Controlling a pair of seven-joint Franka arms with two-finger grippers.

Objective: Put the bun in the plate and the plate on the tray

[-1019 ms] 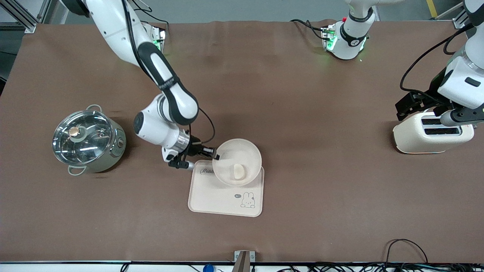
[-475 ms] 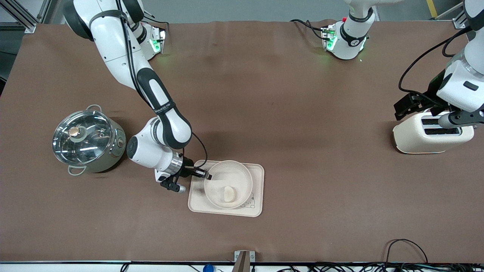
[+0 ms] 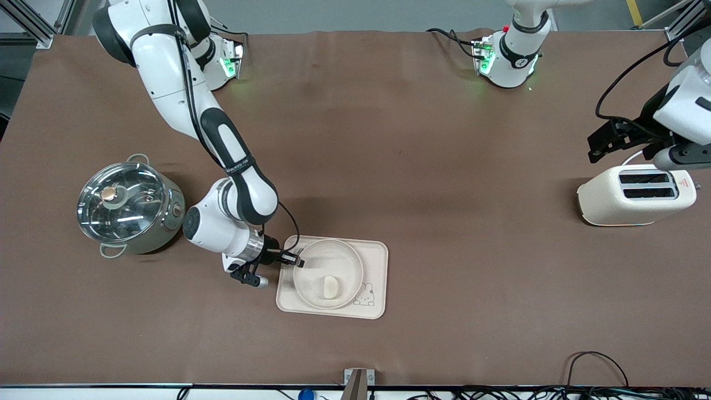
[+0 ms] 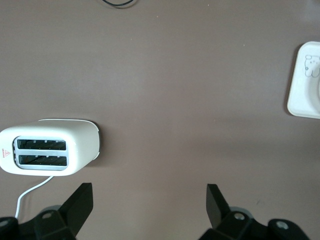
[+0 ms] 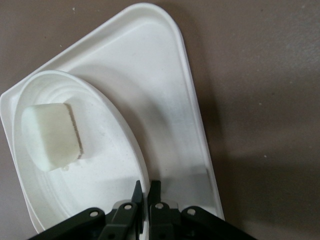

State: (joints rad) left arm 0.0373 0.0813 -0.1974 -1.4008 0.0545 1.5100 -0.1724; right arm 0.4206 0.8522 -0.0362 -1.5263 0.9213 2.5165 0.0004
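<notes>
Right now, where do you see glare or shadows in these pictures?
Front view: bright reflections on the steel pot's glass lid. Right wrist view: the right pincer, shut on the round cream plate's rim, casts soft shadow on the brown table. Left wrist view: soft shadows beside the toaster and tray, faint sheen on the table.

Readable markings: a small rabbit drawing on the cream-beige rectangular tray, partly hidden by the round cream plate. Small red warning triangle on the cream-white two-slot toaster. No legible words.
</notes>
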